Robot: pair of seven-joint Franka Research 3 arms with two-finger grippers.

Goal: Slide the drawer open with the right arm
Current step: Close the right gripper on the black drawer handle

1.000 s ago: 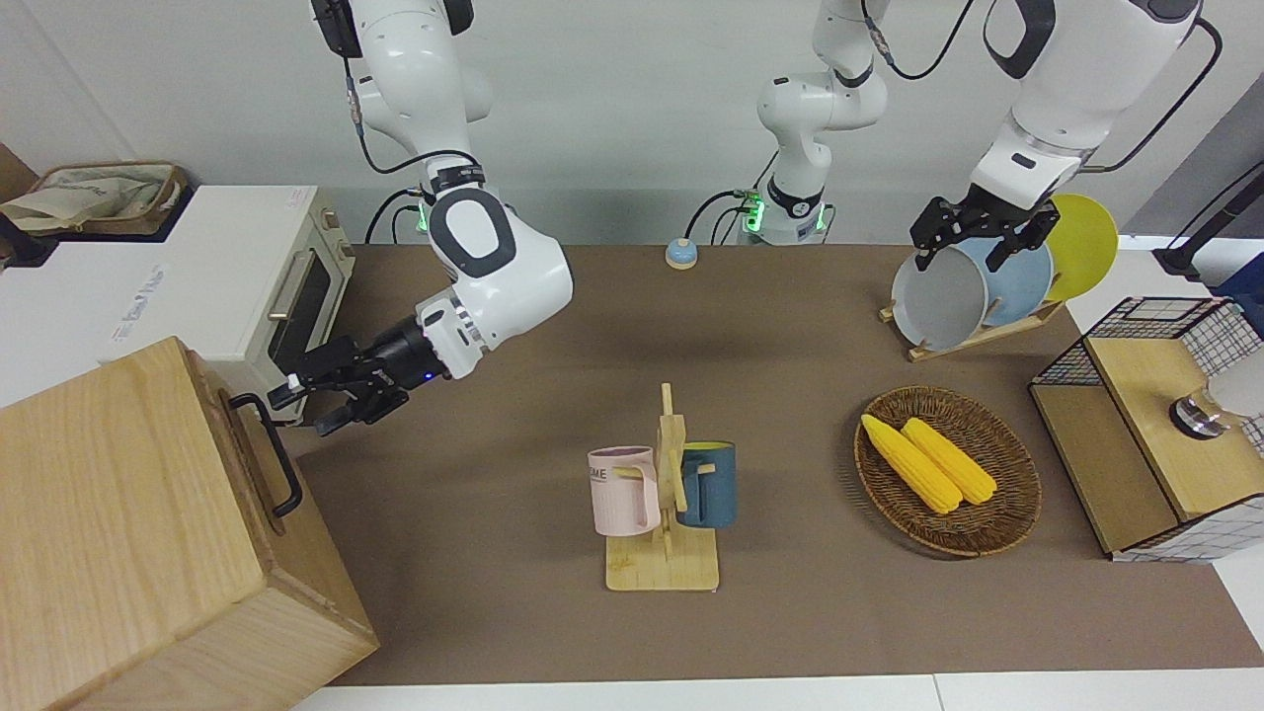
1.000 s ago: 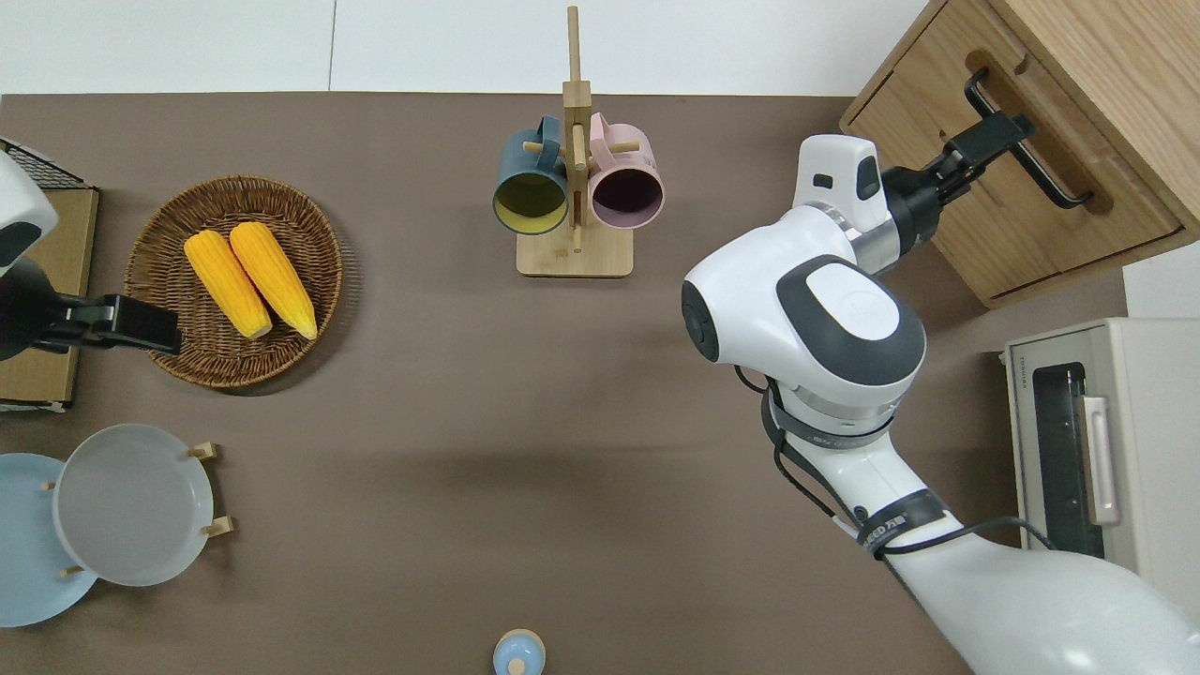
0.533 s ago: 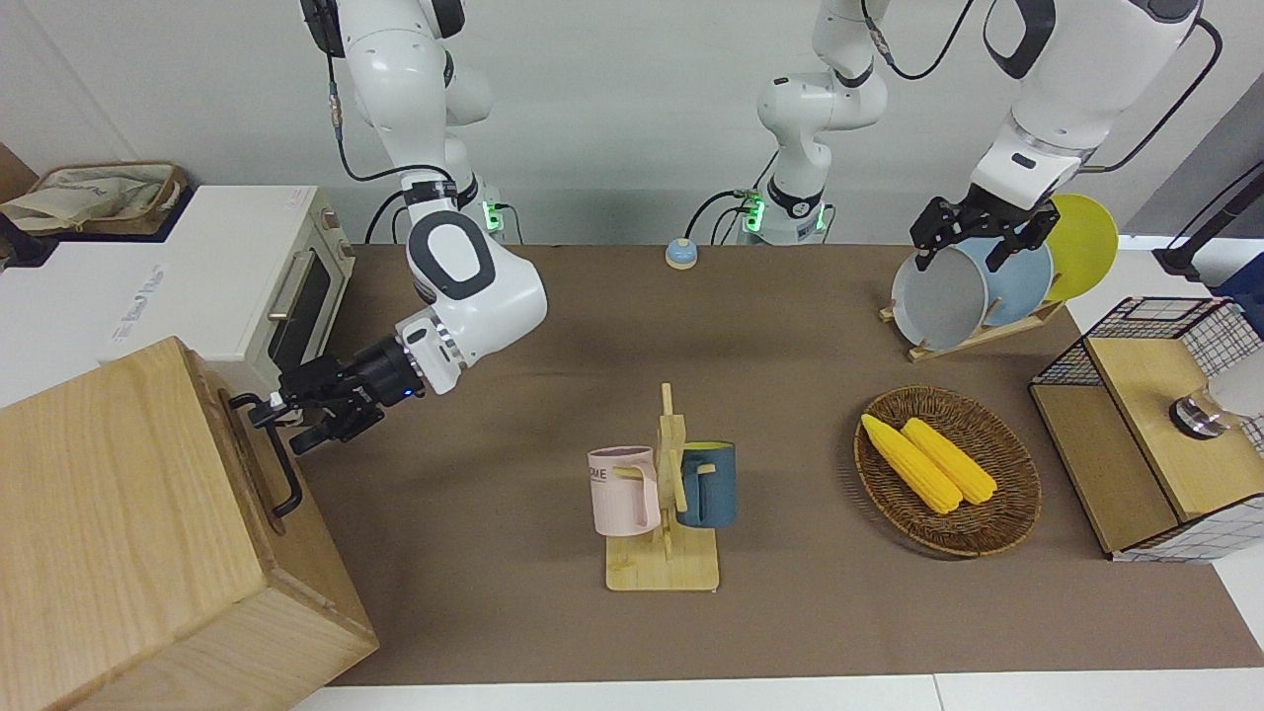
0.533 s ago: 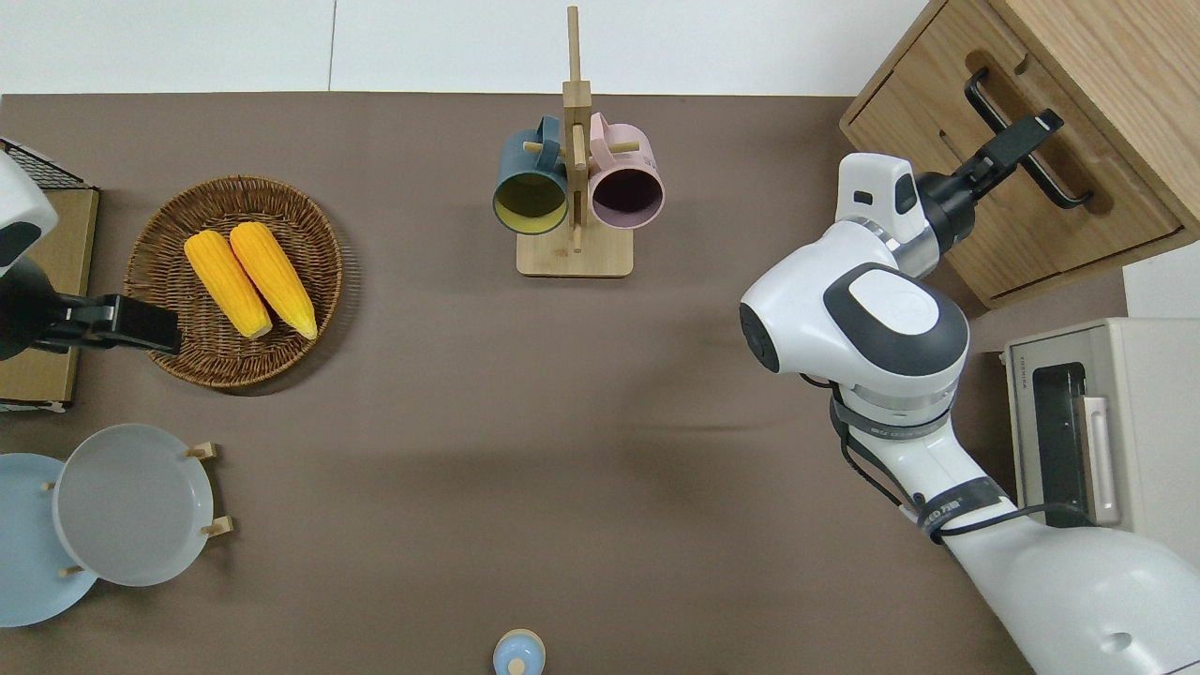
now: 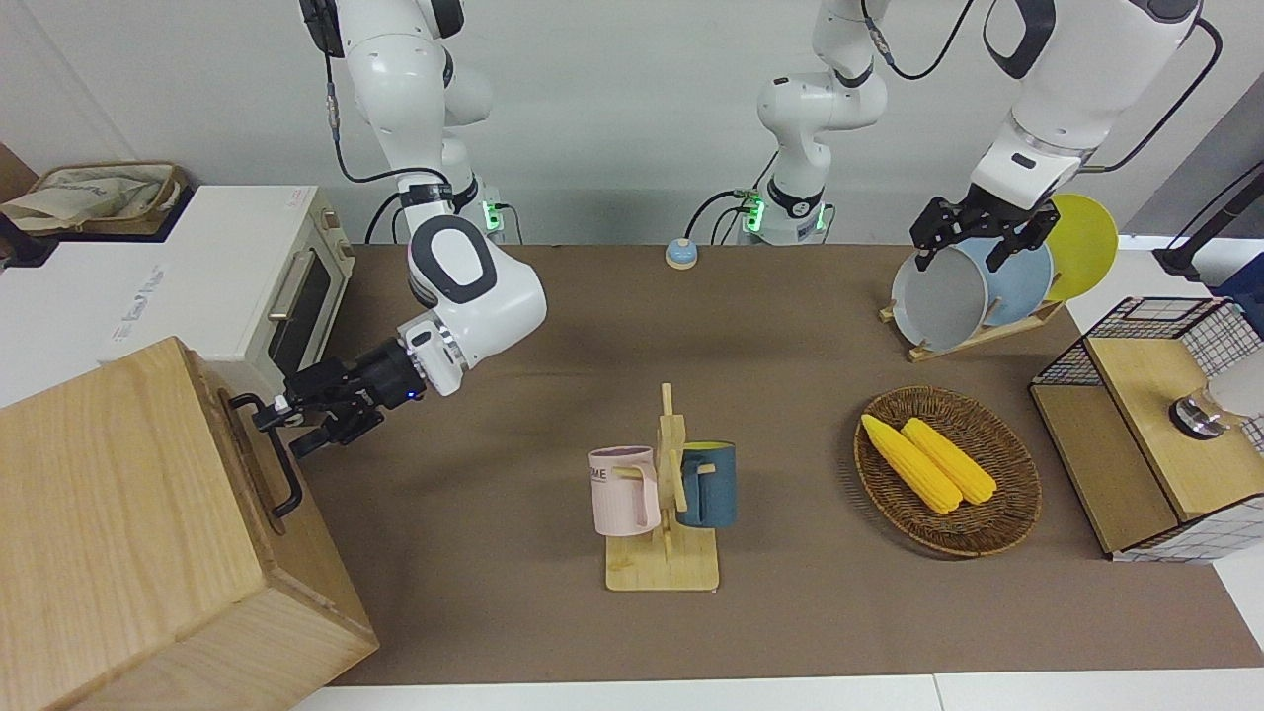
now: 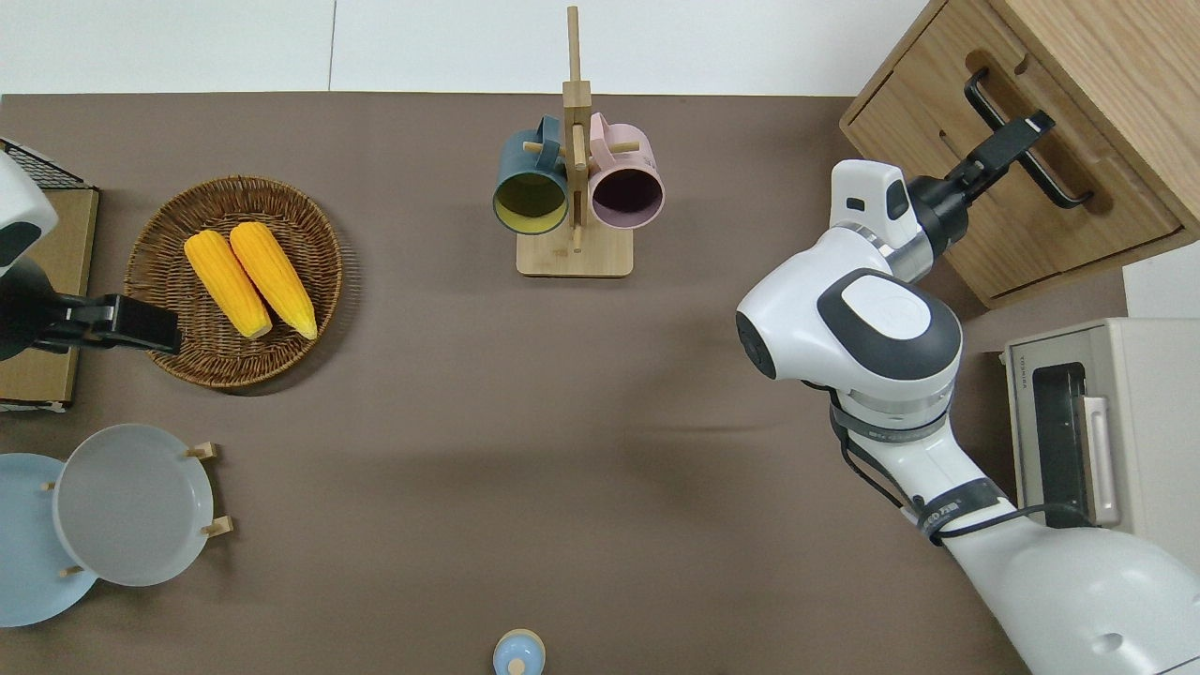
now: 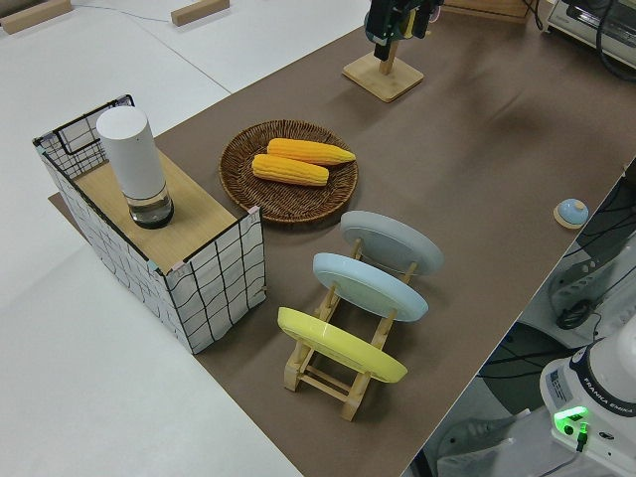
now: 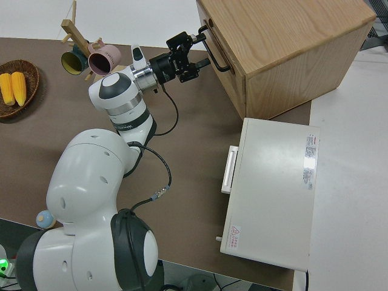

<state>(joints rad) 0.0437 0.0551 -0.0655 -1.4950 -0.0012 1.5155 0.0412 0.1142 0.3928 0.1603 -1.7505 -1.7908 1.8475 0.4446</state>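
Observation:
The drawer [image 6: 1064, 111] is the top front panel of the big pale wood cabinet [image 5: 128, 513] at the right arm's end of the table. It looks shut. Its black loop handle [image 6: 1059, 183] also shows in the front view [image 5: 286, 484] and the right side view [image 8: 219, 57]. My right gripper [image 5: 281, 427] is open and reaches sideways to the handle. Its fingers are at the handle's middle, one above and one below the bar; it also shows in the overhead view [image 6: 1017, 136] and the right side view [image 8: 197, 57]. My left gripper [image 5: 973, 242] is open and parked.
A white toaster oven [image 5: 296, 286] stands beside the cabinet, nearer the robots. A mug rack [image 5: 664, 494] with two mugs is mid-table. A basket of corn [image 5: 946, 469], a plate rack [image 5: 973, 286] and a wire-mesh cabinet [image 5: 1155, 425] are at the left arm's end.
My right gripper has moved a little closer to the drawer handle and is still moving. The drawer has not visibly moved. The left arm has not moved.

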